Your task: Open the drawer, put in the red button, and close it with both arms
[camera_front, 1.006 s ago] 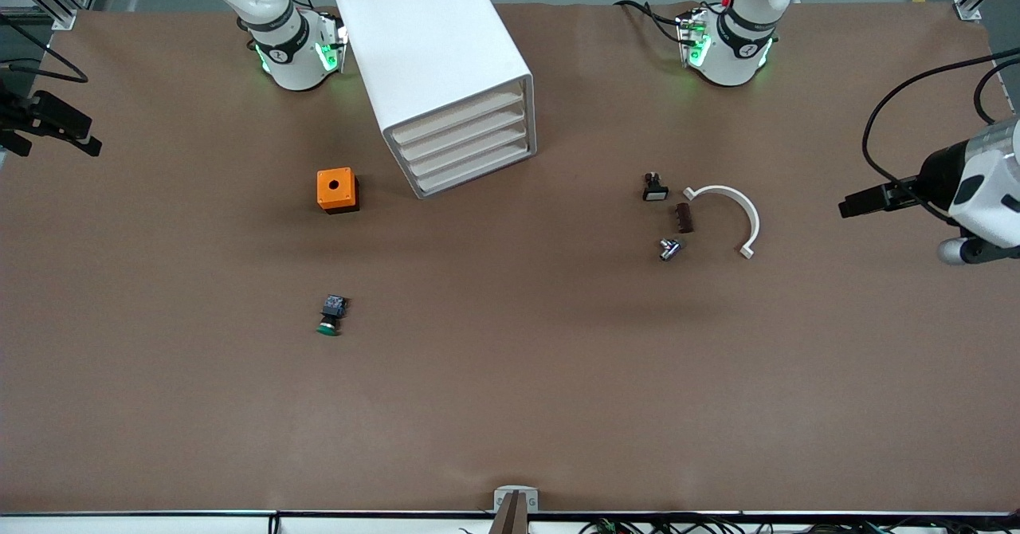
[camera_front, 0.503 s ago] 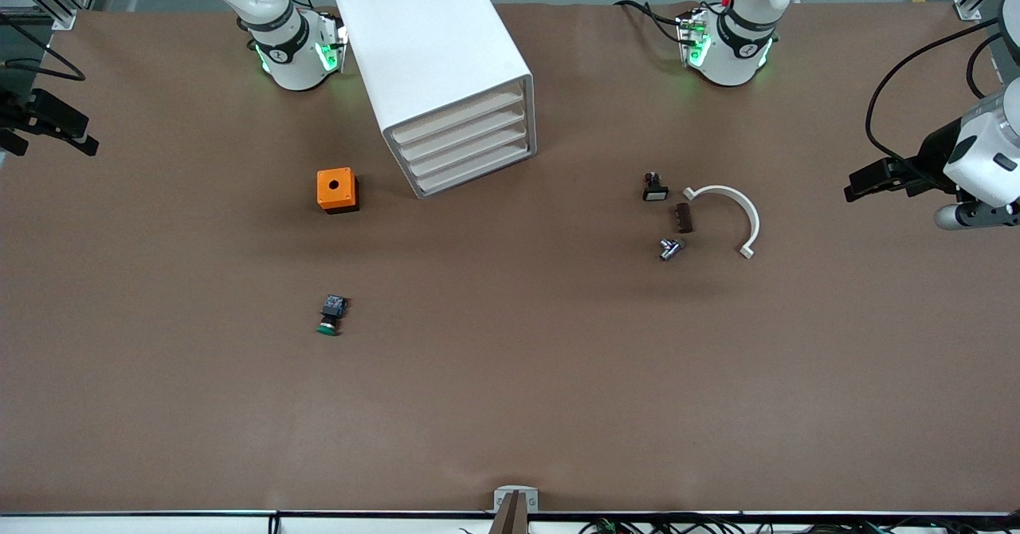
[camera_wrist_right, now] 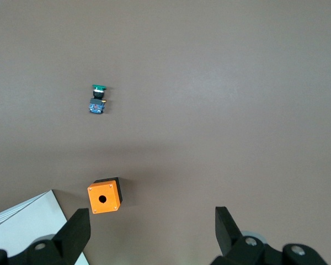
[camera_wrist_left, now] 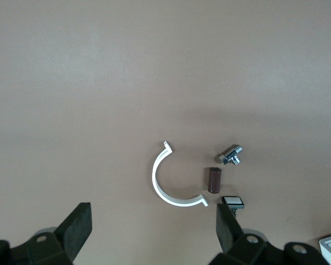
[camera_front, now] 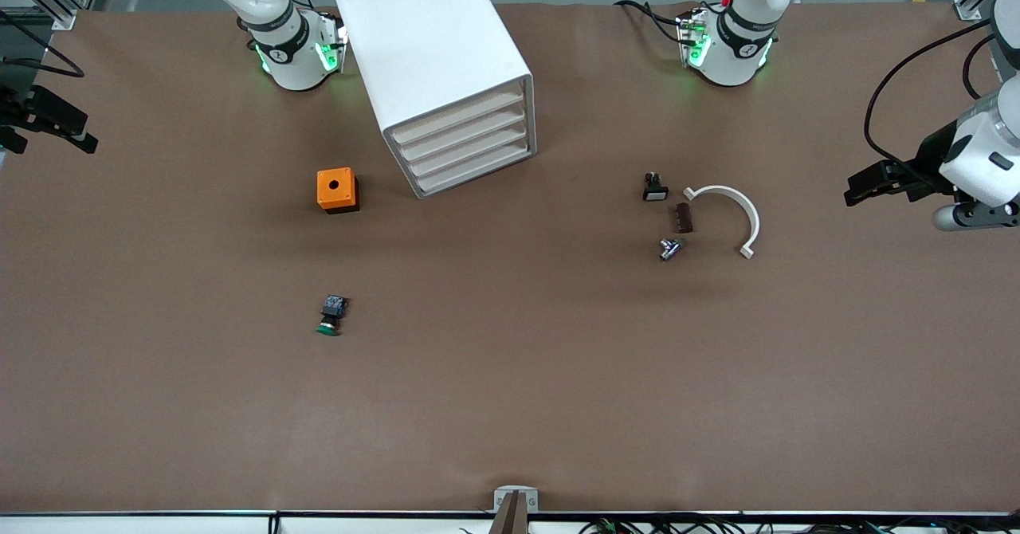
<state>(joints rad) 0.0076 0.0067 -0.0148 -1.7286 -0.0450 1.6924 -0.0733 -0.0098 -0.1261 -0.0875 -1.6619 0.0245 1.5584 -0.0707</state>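
all four drawers [camera_front: 466, 145] of the white cabinet [camera_front: 434, 64] sit pushed in; no red-capped button shows on the worktop [camera_front: 510, 374] — only a green one [camera_front: 330, 316]. left gripper [camera_wrist_left: 154, 232] and right gripper [camera_wrist_right: 151, 232] hang at their own ends, jaws spread wide, empty.

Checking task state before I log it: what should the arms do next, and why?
Probably nothing but parking. All four drawers look shut, no red button shows on the table, only the green button, and the left gripper and right gripper hang open and empty at the table's ends.
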